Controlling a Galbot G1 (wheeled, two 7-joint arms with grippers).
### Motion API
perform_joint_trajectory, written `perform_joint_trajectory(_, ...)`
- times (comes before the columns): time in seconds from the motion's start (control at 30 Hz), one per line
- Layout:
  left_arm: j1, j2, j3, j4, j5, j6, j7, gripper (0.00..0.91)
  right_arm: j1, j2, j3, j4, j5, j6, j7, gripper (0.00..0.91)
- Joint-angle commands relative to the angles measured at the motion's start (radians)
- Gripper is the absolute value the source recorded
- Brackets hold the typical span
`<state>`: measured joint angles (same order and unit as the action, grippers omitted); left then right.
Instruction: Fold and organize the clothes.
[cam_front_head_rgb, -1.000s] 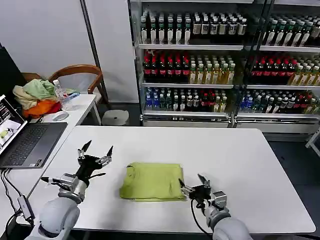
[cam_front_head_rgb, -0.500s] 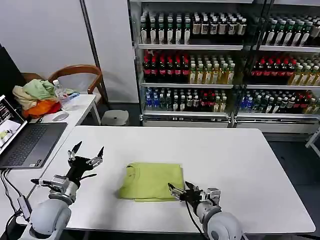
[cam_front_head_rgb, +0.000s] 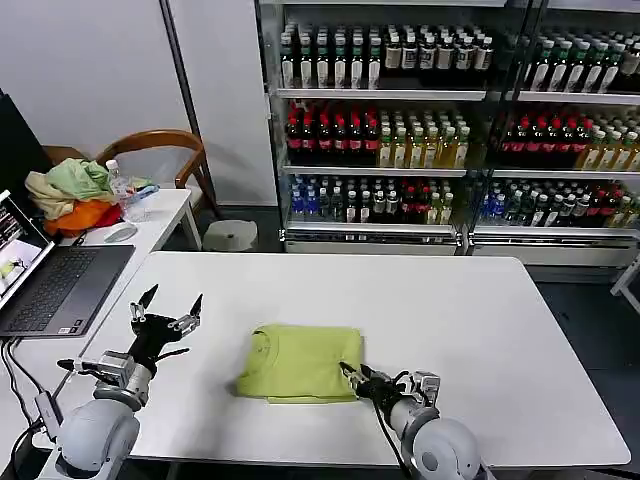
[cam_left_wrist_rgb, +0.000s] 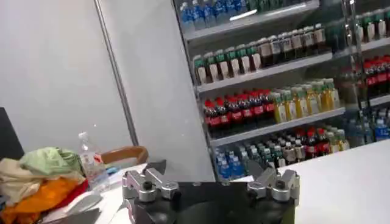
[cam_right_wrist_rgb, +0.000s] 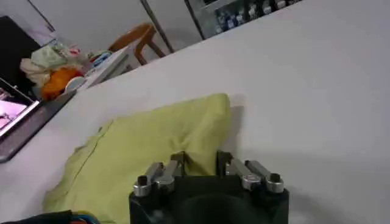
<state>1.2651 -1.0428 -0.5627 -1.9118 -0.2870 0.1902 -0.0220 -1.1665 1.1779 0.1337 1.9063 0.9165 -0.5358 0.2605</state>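
My right claw (cam_front_head_rgb: 358, 379) has slid in from the lower right of the frame and now sits at the near right corner of the T-shirt (cam_front_head_rgb: 300, 361), fingers closed on a pinch of the fabric there; in the right wrist view the cloth (cam_right_wrist_rgb: 152, 146) rises into the gap between my fingers. My left claw (cam_front_head_rgb: 165, 318) has backed off toward the lower left and hangs above the counter (cam_front_head_rgb: 480, 320) with its fingers spread, well apart from the shirt. I judge this as the start of another fold, with only one corner held.

The shirt lies already folded, centre of the frame. In the upper left, a side desk carries a heap of garments (cam_front_head_rgb: 68, 195), a water bottle (cam_front_head_rgb: 122, 190) and a laptop (cam_front_head_rgb: 55, 285). Nothing lies between my claws and the shirt.
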Motion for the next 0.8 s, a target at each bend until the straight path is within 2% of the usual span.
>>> perform_joint_trajectory(0.03, -0.001, 0.0, 0.0, 0.005, 0.0, 0.002, 0.0, 0.907, 0.01, 0.006, 0.005, -0.012, 0.027, 0.002, 0.0, 0.0)
perform_joint_trajectory(0.23, -0.008, -0.004, 0.006, 0.011, 0.0, 0.004, -0.001, 0.907, 0.017, -0.011, 0.043, 0.001, -0.004, 0.004, 0.0, 0.0)
perform_joint_trajectory(0.4, -0.012, -0.003, 0.009, 0.011, -0.001, 0.005, -0.002, 0.907, 0.01, -0.06, 0.093, 0.015, -0.02, -0.002, -0.008, 0.0)
perform_joint_trajectory(0.6, -0.017, -0.002, 0.017, 0.011, -0.001, 0.005, -0.002, 0.907, -0.012, -0.099, 0.149, 0.006, -0.058, 0.012, -0.034, 0.0)
perform_joint_trajectory(0.8, -0.02, -0.004, 0.026, 0.008, -0.001, 0.004, -0.001, 0.907, -0.029, -0.098, 0.167, -0.004, -0.091, 0.031, -0.052, 0.0)
